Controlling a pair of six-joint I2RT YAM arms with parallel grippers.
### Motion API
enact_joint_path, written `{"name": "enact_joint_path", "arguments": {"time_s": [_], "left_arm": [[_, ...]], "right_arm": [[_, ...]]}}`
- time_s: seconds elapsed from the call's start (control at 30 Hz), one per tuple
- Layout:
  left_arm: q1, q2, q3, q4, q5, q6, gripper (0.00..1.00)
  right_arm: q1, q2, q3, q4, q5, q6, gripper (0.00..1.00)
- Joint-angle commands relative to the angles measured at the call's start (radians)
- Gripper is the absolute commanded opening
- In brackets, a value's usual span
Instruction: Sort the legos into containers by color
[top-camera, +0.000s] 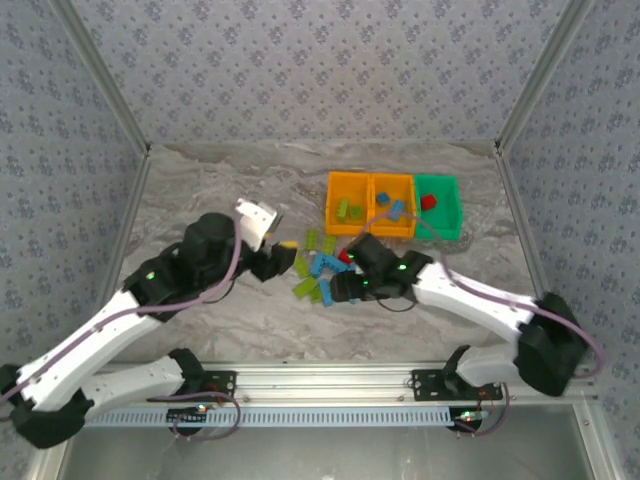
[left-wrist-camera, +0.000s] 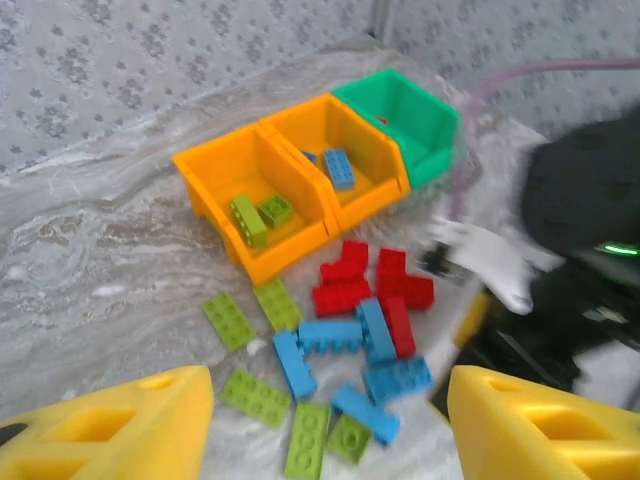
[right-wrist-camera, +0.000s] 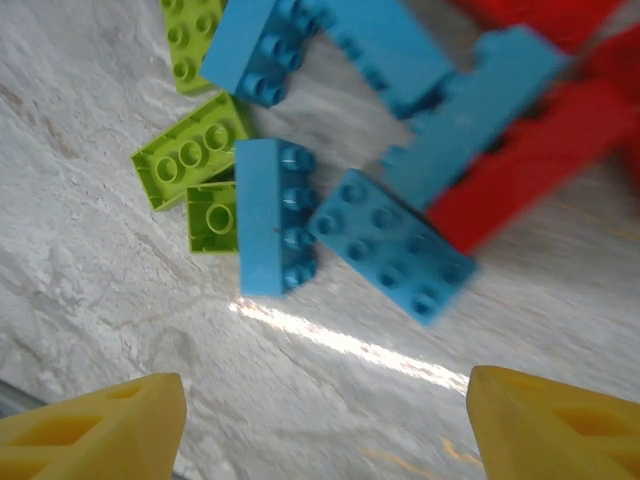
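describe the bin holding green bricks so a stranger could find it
Three bins stand in a row on the marbled table. It is the orange bin at the row's left end. Its orange neighbour holds blue bricks; this one holds two lime green bricks.

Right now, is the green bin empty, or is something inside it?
Not empty. The top view shows one red brick inside the green bin, near its left wall.
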Motion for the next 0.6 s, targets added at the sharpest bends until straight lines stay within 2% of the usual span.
{"name": "enact_joint_path", "arguments": {"time_s": [0.0, 0.07, 0.23, 0.43, 0.57], "left_arm": [[0.002, -0.072, -0.051, -0.209, 0.057, 0.240, 0.69], [0.002, -0.131, -0.121, -0.190, 0.057, 0.302, 0.71], [0.002, -0.211, -0.267, -0.022, 0.069, 0.328, 0.71], [0.019, -0.189, -0.274, -0.024, 0.056, 0.326, 0.75], [0.019, -0.198, -0.284, -0.021, 0.059, 0.317, 0.76]], "right_arm": [[0.040, 0.134, 0.064, 0.113, -0.025, -0.005, 0.74], [0.048, 0.208, 0.093, 0.134, -0.024, -0.003, 0.70], [0.049, 0.277, 0.146, 0.099, 0.073, -0.004, 0.60], [0.042, 0.300, 0.157, 0.101, 0.121, -0.004, 0.47], [0.031, 0.338, 0.167, 0.122, 0.125, 0.008, 0.45]]}}
